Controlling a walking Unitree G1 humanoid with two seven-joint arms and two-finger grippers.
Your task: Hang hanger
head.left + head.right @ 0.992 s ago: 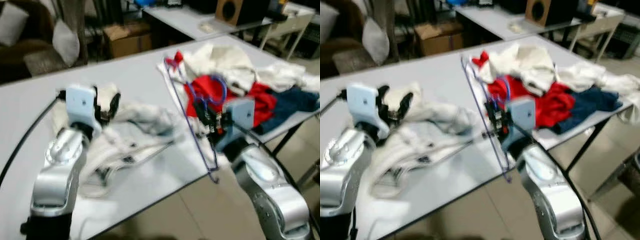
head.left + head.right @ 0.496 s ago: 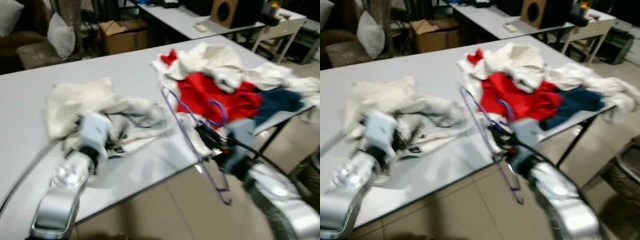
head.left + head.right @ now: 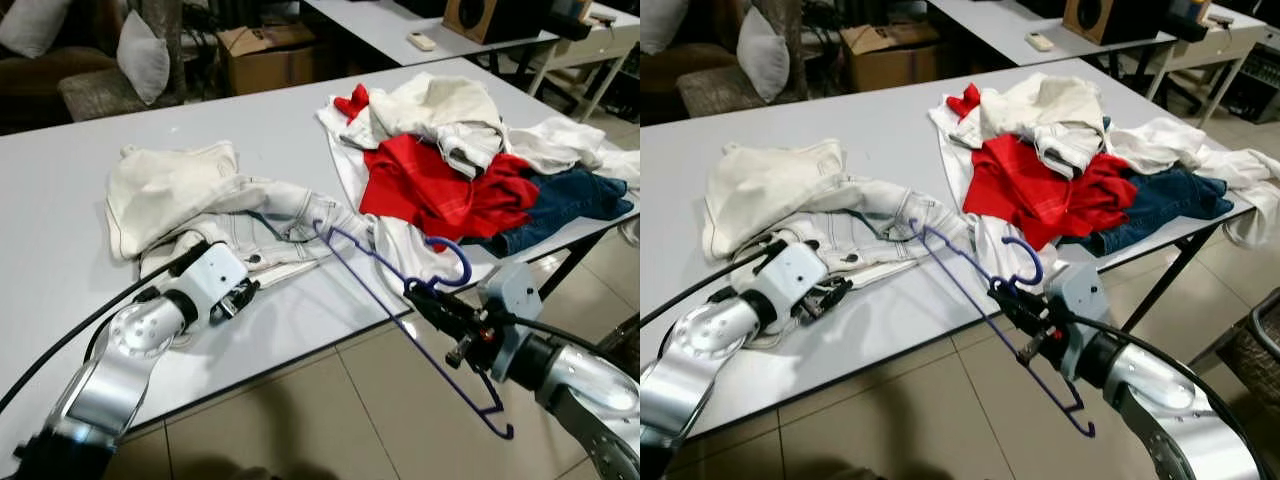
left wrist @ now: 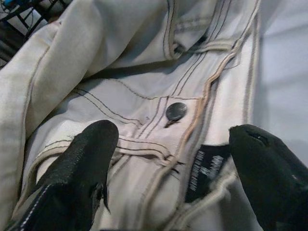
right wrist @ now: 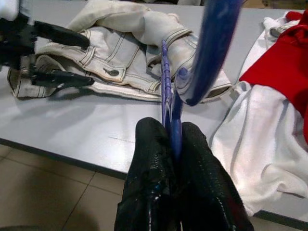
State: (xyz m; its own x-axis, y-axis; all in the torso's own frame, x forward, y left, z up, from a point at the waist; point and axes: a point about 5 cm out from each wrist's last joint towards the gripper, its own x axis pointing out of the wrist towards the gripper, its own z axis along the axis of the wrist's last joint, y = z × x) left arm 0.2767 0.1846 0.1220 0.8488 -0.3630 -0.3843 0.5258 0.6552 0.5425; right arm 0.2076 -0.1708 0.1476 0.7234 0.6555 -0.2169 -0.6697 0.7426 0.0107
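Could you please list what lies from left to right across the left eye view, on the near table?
Left gripper → pale jeans → blue hanger, held in the right gripper → red garment → dark blue jeans.

Long pale grey table [image 3: 60, 260] carries two clothing heaps. Crumpled off-white denim garment [image 3: 185, 205] lies near the middle; close beside it at the right end sits a pile of red [image 3: 440, 185], white [image 3: 450, 110] and dark blue denim clothes [image 3: 570, 200].

Count of things in view
One hanger [image 3: 400, 318], two grippers [image 3: 237, 297] [image 3: 425, 297], one pair of pale jeans [image 3: 200, 205], one clothes heap [image 3: 470, 160], two cushions [image 3: 140, 57] [image 3: 30, 22].
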